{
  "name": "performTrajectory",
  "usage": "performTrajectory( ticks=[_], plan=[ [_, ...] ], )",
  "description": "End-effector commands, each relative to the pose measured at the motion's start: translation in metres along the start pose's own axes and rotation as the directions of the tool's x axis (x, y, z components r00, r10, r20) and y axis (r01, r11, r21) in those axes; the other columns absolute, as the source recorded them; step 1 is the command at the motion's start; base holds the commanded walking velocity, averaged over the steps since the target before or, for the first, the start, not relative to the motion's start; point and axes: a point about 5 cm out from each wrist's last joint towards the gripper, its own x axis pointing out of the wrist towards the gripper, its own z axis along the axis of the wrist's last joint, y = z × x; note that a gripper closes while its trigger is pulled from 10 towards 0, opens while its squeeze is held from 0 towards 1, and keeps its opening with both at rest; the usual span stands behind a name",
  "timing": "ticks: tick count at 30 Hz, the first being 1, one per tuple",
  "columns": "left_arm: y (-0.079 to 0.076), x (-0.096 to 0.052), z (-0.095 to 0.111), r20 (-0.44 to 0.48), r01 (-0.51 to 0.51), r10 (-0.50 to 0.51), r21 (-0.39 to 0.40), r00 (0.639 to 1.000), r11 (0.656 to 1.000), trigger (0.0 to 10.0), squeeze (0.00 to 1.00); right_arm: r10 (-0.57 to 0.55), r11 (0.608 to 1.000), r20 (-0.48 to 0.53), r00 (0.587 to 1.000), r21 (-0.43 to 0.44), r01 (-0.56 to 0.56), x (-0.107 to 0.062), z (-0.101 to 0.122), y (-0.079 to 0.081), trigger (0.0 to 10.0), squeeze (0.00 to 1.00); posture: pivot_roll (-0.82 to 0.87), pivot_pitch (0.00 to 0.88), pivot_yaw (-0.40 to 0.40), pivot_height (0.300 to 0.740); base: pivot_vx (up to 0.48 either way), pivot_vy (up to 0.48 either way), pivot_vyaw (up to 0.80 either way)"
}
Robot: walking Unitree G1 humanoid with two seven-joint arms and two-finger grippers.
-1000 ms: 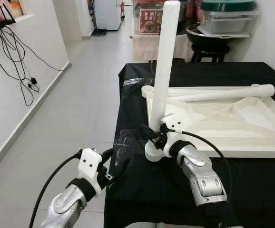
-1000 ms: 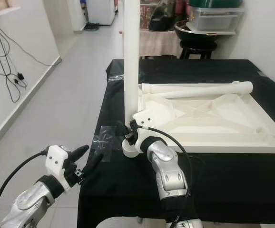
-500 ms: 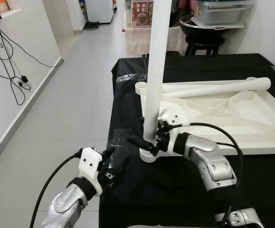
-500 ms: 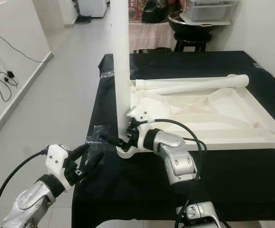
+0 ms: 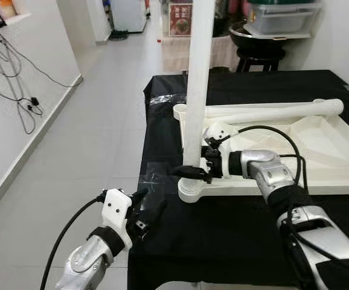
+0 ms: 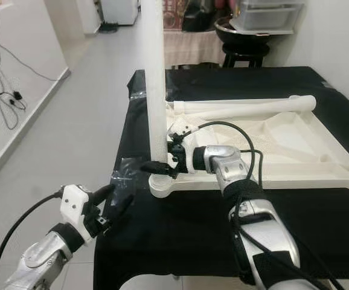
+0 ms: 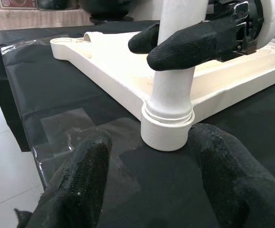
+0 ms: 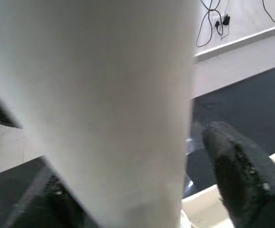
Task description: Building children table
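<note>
A white children's tabletop [image 5: 319,151] lies upside down on a table draped in black cloth [image 5: 223,229], ribbed underside facing up, with one white table leg [image 5: 198,72] standing upright in the socket at the corner nearest the robot's left. The right gripper [image 5: 189,171] reaches in from the right and holds its open fingers around that leg low on its shaft, just above the round corner socket [image 7: 168,128], one black finger on each side; in the right wrist view the leg's white surface looms close against a black fingertip [image 8: 240,171]. A second white leg [image 5: 271,112] lies flat along the far edge of the upturned tabletop. The left gripper [image 5: 145,208] hovers off the near left corner of the table, below and to the left of the socket, its fingers [image 7: 80,185] spread apart and holding nothing; in its wrist view they frame the socket without touching it. A clear plastic patch [image 5: 153,178] lies on the cloth beside the corner. Beyond the table are a black stool [image 5: 262,57] and a lidded storage bin [image 5: 283,18]; cables [image 5: 17,78] trail down the white wall at left.
</note>
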Motion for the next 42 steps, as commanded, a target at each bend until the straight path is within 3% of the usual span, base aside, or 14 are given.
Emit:
performTrajectory(
  ticks=[1,8,14,15,16,18,19,30,31,34,35,38,39,42],
  plan=[
    [-0.001,-0.001,-0.001,-0.012,0.0,0.0,0.001,1.0,1.0,10.0,0.0,-0.02,1.0,0.018,1.0,-0.002,0.02,-0.005,0.002,-0.005,0.0,0.0,-0.05,0.1,0.003,0.74,0.0,0.0,0.0],
    [-0.001,0.0,-0.001,-0.009,0.002,-0.002,-0.004,1.0,1.0,10.0,0.0,-0.039,0.999,0.022,0.999,-0.025,0.04,-0.019,-0.011,-0.006,0.0,0.0,-0.07,0.107,0.01,0.74,0.0,0.0,0.0],
    [0.0,-0.001,0.0,-0.007,0.002,-0.002,-0.004,1.0,1.0,10.0,0.0,-0.236,0.971,0.007,0.972,-0.03,0.236,-0.03,-0.029,-0.009,0.0,0.0,-0.09,0.117,0.003,0.74,0.0,0.0,0.0],
    [0.001,-0.002,0.001,-0.006,0.0,0.0,-0.002,1.0,1.0,10.0,0.0,-0.383,0.924,0.01,0.924,-0.002,0.383,-0.032,-0.04,-0.006,0.0,0.0,-0.1,0.126,0.0,0.74,0.0,0.0,0.0],
    [0.003,-0.003,0.001,-0.005,-0.003,0.003,0.0,1.0,1.0,10.0,0.0,-0.586,0.809,0.057,0.808,0.095,0.58,-0.026,-0.048,0.007,0.0,0.0,-0.11,0.128,0.003,0.74,0.0,0.0,0.0],
    [0.003,-0.003,0.001,-0.005,-0.003,0.003,0.0,1.0,1.0,10.0,0.0,-0.586,0.809,0.057,0.808,0.095,0.58,-0.026,-0.048,0.007,0.0,0.0,-0.11,0.128,0.003,0.74,0.0,0.0,0.0],
    [0.004,-0.003,0.002,-0.003,-0.005,0.005,0.001,1.0,1.0,10.0,0.0,-0.643,0.761,0.049,0.764,0.158,0.63,-0.014,-0.062,0.042,0.0,0.0,-0.12,0.135,0.012,0.74,0.0,0.0,0.0],
    [0.005,-0.001,0.002,0.0,-0.01,0.01,0.007,1.0,1.0,10.0,0.0,-0.576,0.814,0.11,0.81,-0.009,0.58,-0.003,-0.053,0.056,0.0,0.0,-0.13,0.125,0.002,0.74,0.0,0.0,0.0],
    [0.005,-0.001,0.002,0.001,-0.011,0.011,0.008,1.0,1.0,10.0,0.0,-0.58,0.812,0.087,0.81,-0.017,0.583,-0.003,-0.054,0.053,10.0,0.0,-0.12,0.12,0.002,0.74,0.0,0.0,0.0],
    [0.005,0.0,0.001,0.0,-0.011,0.011,0.008,1.0,1.0,10.0,0.0,-0.579,0.813,0.083,0.811,-0.012,0.582,-0.003,-0.054,0.05,10.0,0.0,-0.12,0.118,0.003,0.74,0.0,0.0,0.0],
    [0.005,0.0,0.001,-0.001,-0.008,0.008,0.008,1.0,1.0,10.0,0.0,-0.54,0.839,0.11,0.834,-0.004,0.544,-0.003,-0.05,0.049,10.0,0.12,-0.12,0.116,0.005,0.74,0.0,0.0,0.0],
    [0.005,0.0,0.001,-0.001,-0.008,0.008,0.008,1.0,1.0,10.0,0.0,-0.54,0.839,0.11,0.834,-0.004,0.544,-0.003,-0.05,0.049,10.0,0.12,-0.12,0.116,0.005,0.74,0.0,0.0,0.0],
    [0.005,0.001,0.001,-0.003,-0.005,0.005,0.008,1.0,1.0,10.0,0.0,-0.473,0.878,0.139,0.87,-0.003,0.478,-0.001,-0.044,0.047,10.0,1.0,-0.12,0.108,0.006,0.74,0.0,0.0,0.0],
    [0.004,0.001,0.0,-0.005,-0.002,0.002,0.007,1.0,1.0,10.0,0.0,-0.33,0.94,0.182,0.926,-0.03,0.341,0.001,-0.032,0.043,10.0,1.0,-0.11,0.101,0.001,0.74,0.0,0.0,0.0]
  ],
)
